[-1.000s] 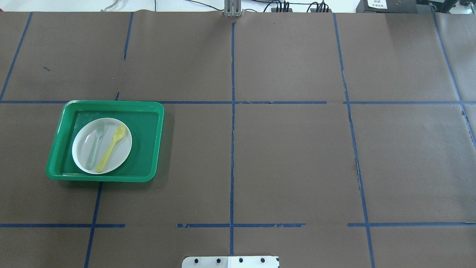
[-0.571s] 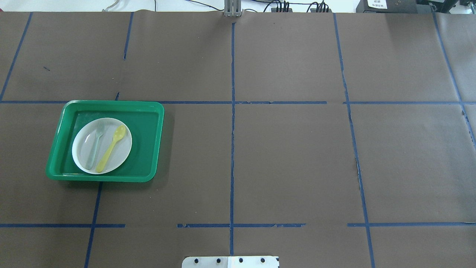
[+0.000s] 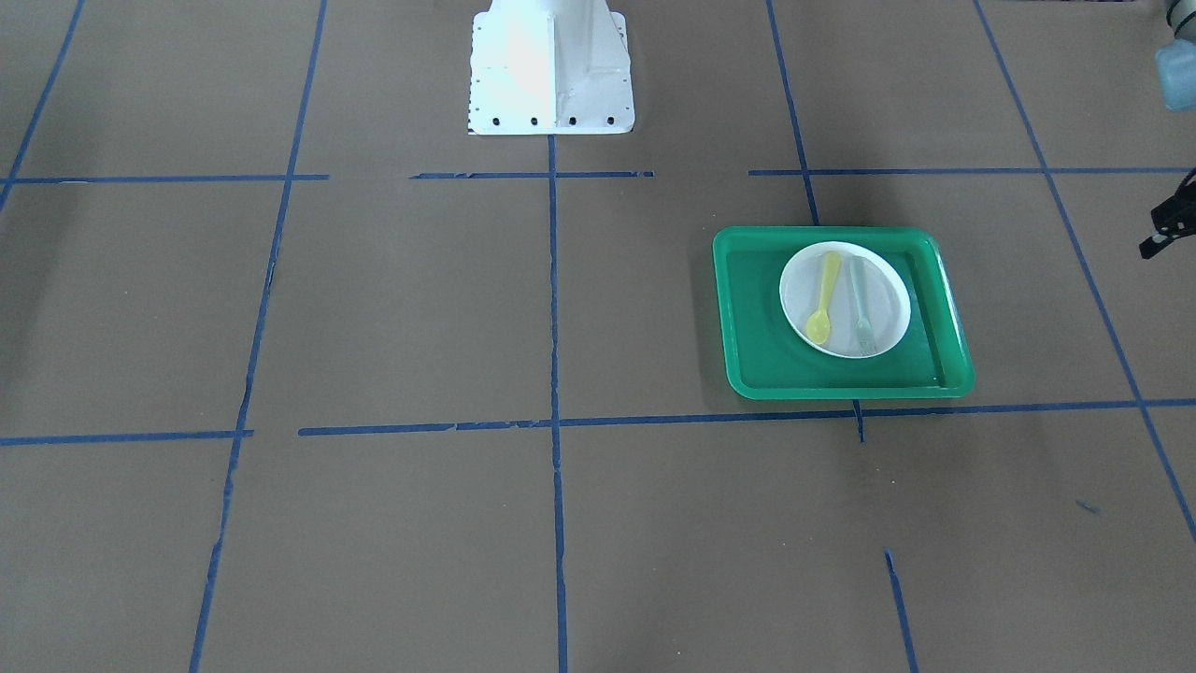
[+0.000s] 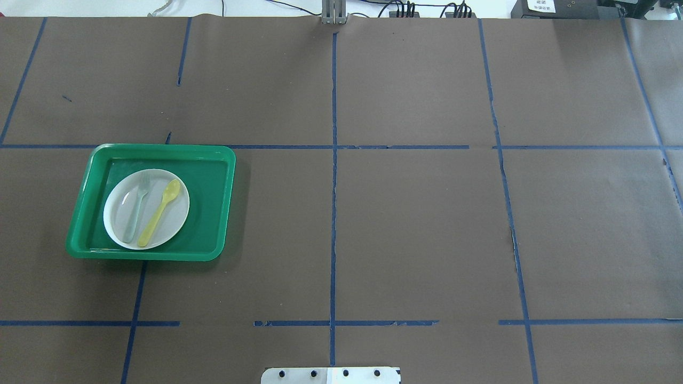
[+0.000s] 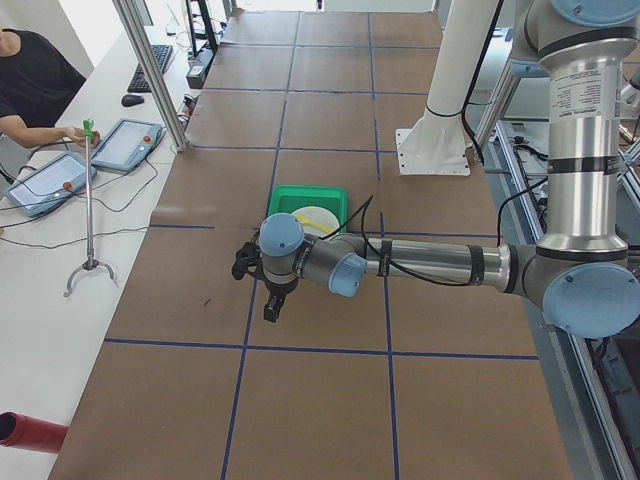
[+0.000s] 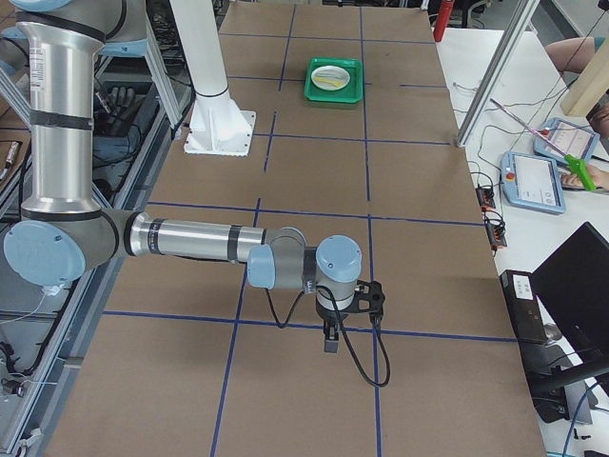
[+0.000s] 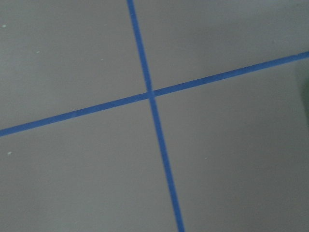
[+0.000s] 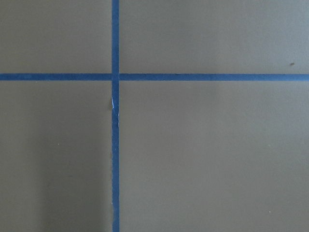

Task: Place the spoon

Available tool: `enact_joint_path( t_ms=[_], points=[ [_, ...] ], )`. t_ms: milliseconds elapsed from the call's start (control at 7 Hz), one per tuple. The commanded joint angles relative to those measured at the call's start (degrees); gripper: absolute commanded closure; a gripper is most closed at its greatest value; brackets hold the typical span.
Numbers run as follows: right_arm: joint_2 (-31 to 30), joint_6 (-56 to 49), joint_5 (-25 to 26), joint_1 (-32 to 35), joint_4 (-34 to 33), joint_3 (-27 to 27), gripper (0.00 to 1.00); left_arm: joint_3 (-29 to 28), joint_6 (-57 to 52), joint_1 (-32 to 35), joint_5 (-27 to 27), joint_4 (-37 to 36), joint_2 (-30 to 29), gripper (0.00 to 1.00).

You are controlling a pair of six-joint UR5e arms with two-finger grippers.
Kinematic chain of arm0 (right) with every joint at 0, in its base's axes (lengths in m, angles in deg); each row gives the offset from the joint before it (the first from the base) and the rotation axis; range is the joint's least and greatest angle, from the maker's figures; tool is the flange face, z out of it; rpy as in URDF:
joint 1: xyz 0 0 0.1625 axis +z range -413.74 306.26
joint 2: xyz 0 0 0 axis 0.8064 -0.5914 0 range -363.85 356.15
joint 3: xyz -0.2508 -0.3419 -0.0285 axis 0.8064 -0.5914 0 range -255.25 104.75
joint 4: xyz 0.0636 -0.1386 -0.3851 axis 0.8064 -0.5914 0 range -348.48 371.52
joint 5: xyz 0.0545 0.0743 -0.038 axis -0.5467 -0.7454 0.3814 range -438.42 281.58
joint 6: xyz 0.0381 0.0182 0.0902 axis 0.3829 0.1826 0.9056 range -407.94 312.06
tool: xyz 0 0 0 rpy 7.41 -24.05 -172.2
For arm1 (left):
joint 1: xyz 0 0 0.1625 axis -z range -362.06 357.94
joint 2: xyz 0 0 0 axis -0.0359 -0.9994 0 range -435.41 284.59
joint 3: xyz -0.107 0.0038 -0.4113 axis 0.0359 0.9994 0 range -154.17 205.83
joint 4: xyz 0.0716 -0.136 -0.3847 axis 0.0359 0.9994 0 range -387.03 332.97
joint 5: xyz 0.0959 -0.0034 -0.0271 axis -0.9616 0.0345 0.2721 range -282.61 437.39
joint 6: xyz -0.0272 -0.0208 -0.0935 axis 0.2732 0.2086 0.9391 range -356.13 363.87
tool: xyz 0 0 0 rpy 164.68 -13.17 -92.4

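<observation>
Spoon (image 4: 158, 213) is yellow and it's lying flat on the white plate (image 4: 175, 221), which sits about in the middle of the green tray (image 4: 211, 186). A pale see-through fork (image 4: 136, 205) lies right next to it on the same plate, roughly parallel but not touching. Both have their handles pointing toward the tray's robot-side edge, with the spoon's bowl toward the tray's far edge. The spoon is on the fork's right, nearer the tray's inner side.

The tray itself rests on the table (image 4: 416, 224), which is covered in brown paper with blue tape lines.

The left end effector (image 5: 262, 282) hangs above the table just past the tray's outer side, on the robot's left, not touching it. Honestly I can't tell if its jaws are apart or closed. The right end effector (image 6: 347, 309) is way off from the tray, at the opposite end of the table, and it's the same deal, no way to make out its jaws.

Both wrist cams only show a tape crossing on the paper.
</observation>
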Motion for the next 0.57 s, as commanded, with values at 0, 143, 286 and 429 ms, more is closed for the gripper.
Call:
enact_joint_path(
  t_ms=[0,143,286,429],
  points=[
    [0.0,0.0,0.09,0.0,0.0,0.02,0.0,0.24,18.37,-12.76,-1.21,10.76,-5.74,0.02],
    [0.08,0.0,0.0,0.0,0.0,0.02,0.0,0.59,21.47,-17.94,-3.04,10.68,-7.96,0.05],
    [0.0,0.0,0.0,0.0,0.0,0.02,0.0,2.33,22.02,-21.12,-7.59,10.33,-8.07,0.06],
    [0.08,0.0,0.0,0.0,0.0,0.02,0.0,2.35,23.86,-25.51,-10.24,7.89,-10.42,0.05]
  ],
)
